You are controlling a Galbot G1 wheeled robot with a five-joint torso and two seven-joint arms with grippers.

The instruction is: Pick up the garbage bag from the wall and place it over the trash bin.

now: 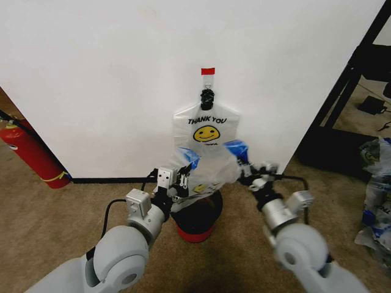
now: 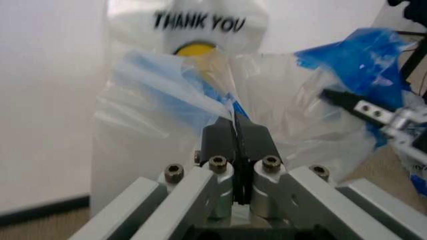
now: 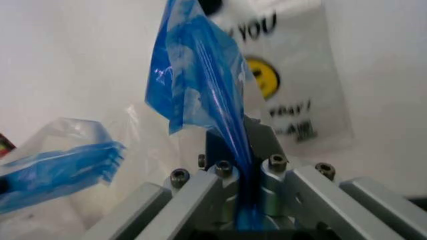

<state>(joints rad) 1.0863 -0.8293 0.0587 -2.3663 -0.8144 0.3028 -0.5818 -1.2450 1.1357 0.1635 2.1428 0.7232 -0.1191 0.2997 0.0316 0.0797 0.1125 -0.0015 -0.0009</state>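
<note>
The garbage bag (image 1: 211,168) hung stretched between the two grippers, just above the trash bin (image 1: 197,215) and in front of the white "THANK YOU" bag (image 1: 206,129) that stayed clipped to the wall (image 1: 110,79). The left gripper (image 1: 181,181) sat at the bag's left edge, its fingers (image 2: 220,137) pinched together on a fold of clear plastic with a blue streak (the film ran straight down between them). The right gripper (image 1: 247,174) was at the bag's right edge, a little farther from the robot, and its fingers (image 3: 261,134) were clamped on a blue patch of the same bag, which stood up above them. Between the two grips the plastic sagged open over the far side of the bin. A red fire extinguisher (image 1: 30,152) leaned at the far left by the wall.
</note>
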